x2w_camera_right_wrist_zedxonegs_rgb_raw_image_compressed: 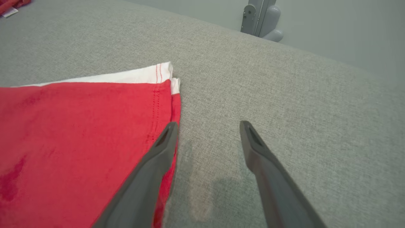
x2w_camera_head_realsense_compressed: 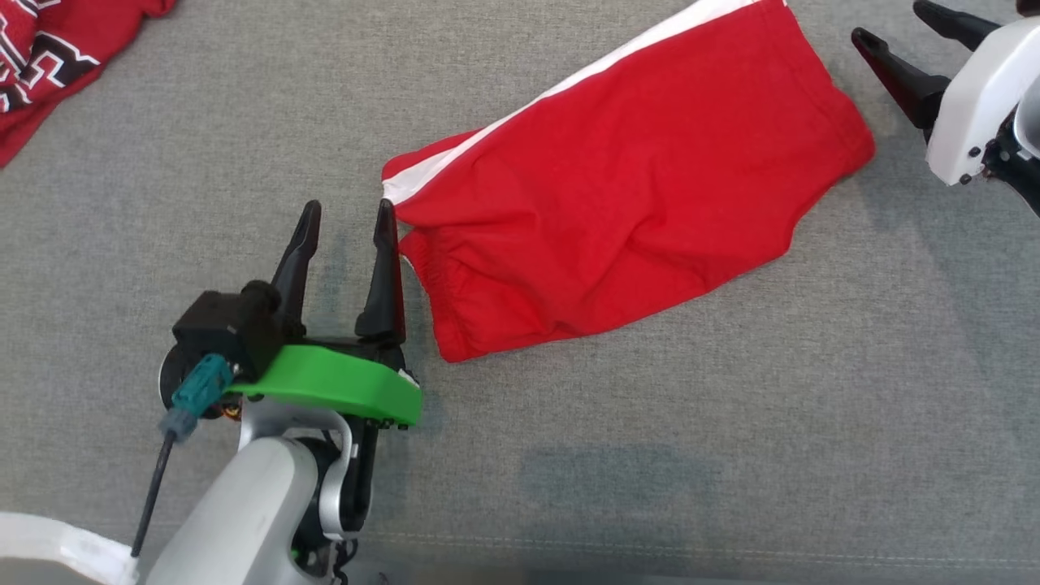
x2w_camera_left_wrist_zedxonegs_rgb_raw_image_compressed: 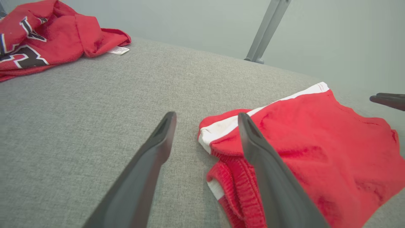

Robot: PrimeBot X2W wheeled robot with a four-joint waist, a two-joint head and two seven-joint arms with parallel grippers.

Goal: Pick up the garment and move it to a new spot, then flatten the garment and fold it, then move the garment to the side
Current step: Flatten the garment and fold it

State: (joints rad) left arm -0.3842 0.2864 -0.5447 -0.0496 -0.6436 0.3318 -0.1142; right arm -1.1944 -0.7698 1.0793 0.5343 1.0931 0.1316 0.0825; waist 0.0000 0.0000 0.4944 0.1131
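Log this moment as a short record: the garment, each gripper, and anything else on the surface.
garment: red shorts with a white stripe along one side
garment state: lying on the grey surface, lightly wrinkled, held by neither gripper
left gripper: open, fingers beside the waistband end, nothing between them
right gripper: open, beside the leg-hem end
other item: red printed garment, crumpled at the far left corner, apart from the shorts

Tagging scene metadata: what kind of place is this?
Probably a lab garment-folding station: grey fabric-covered surface, red shorts laid on it, a second red garment nearby, and a grey metal stand before a bare pale wall.
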